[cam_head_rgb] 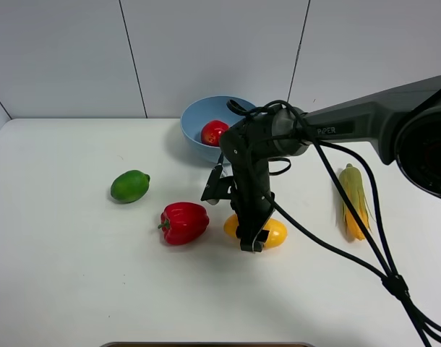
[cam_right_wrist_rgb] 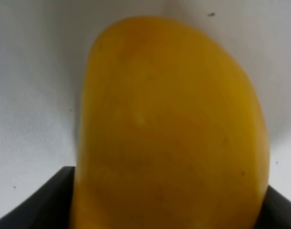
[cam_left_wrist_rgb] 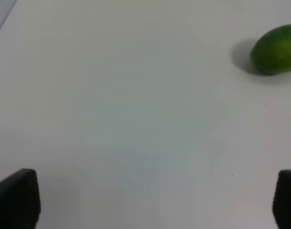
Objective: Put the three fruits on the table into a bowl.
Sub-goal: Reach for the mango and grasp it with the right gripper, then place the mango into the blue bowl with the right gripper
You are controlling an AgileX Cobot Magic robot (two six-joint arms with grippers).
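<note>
- Right tool [cam_head_rgb: 251,242] grips the oblong yellow-orange mango [cam_head_rgb: 277,231] in front of the deep light-blue plastic bowl [cam_head_rgb: 194,124].
- Round red apple [cam_head_rgb: 213,132] lies inside it; glossy green oval lime [cam_head_rgb: 129,186] lies left of it.
- Left tool [cam_left_wrist_rgb: 150,198] gapes wide, empty.

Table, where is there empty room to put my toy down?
The big white stretch in front of the lime and the pepper, toward the near edge of the table, is bare. So is the far left corner behind the lime. The middle is crowded: pepper, mango, the right gripper clamped on it, and the bowl behind.
</note>
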